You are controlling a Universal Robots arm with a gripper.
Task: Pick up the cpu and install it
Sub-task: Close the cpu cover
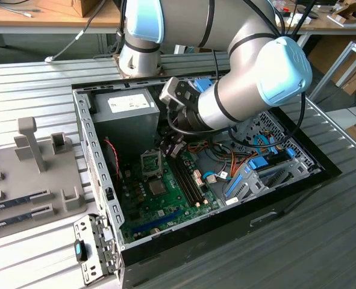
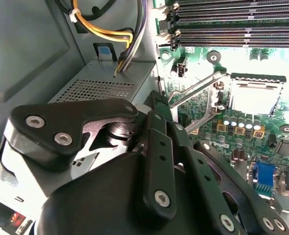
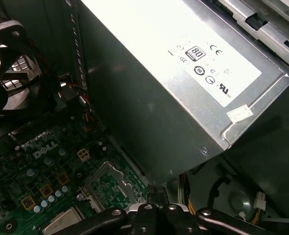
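Arm bent downward; end effector low, fingers pressed together.

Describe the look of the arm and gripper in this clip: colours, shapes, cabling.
The arm is built of thick silver-grey tubes with rounded pale-blue caps on its joints, and a black cable runs along it. The gripper is matt black, made of flat linked bars fastened with silver screws. A grey block sits at the wrist.
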